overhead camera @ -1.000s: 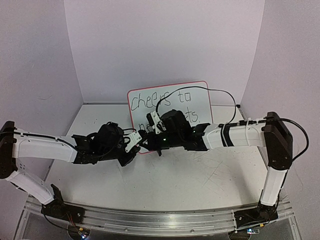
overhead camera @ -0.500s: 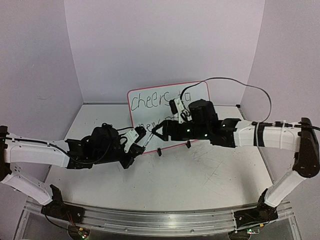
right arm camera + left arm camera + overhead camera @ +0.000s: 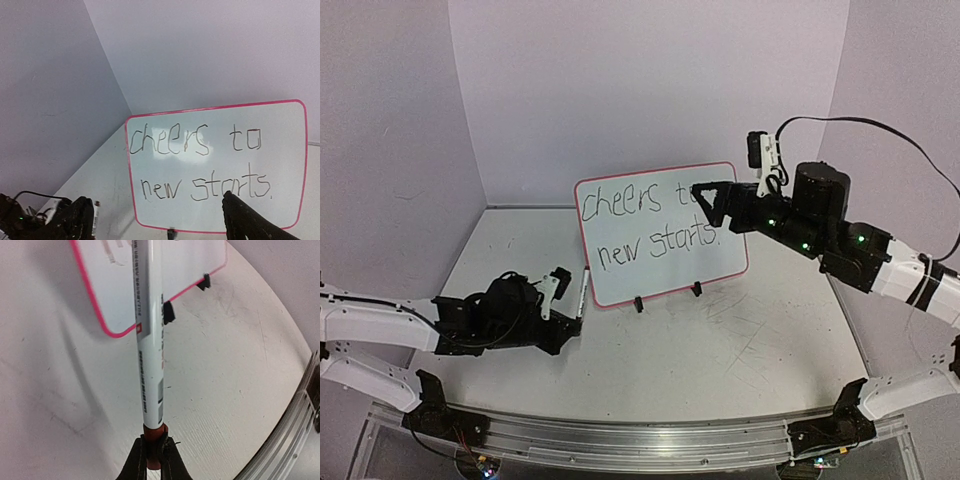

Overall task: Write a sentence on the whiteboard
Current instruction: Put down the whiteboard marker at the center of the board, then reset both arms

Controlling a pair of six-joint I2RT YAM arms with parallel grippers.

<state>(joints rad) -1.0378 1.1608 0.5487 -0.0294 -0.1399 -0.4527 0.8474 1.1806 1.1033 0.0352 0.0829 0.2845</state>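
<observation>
Both arms have been drawn back from the whiteboard (image 3: 660,280). The marker (image 3: 148,350), clamped in the left pincer (image 3: 154,455), is aimed at its lower-left corner; the right pincer (image 3: 708,207) is spread, empty.

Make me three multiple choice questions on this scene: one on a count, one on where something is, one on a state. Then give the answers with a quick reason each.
1. How many lines does the sentence fill on the whiteboard?
A. one
B. two
C. three

2. Where is the marker?
A. held by the left gripper
B. lying loose in front of the whiteboard
C. leaning on the whiteboard's face

3. The right gripper has its jaws:
A. shut on the marker
B. shut on the whiteboard's rim
C. open, holding nothing

Answers:
1 B: the lettering sits in two rows.
2 A: the left wrist view shows the jaws pinching the marker's red end.
3 C: the jaws are spread in the air by the board's upper right, with nothing between them.
</observation>
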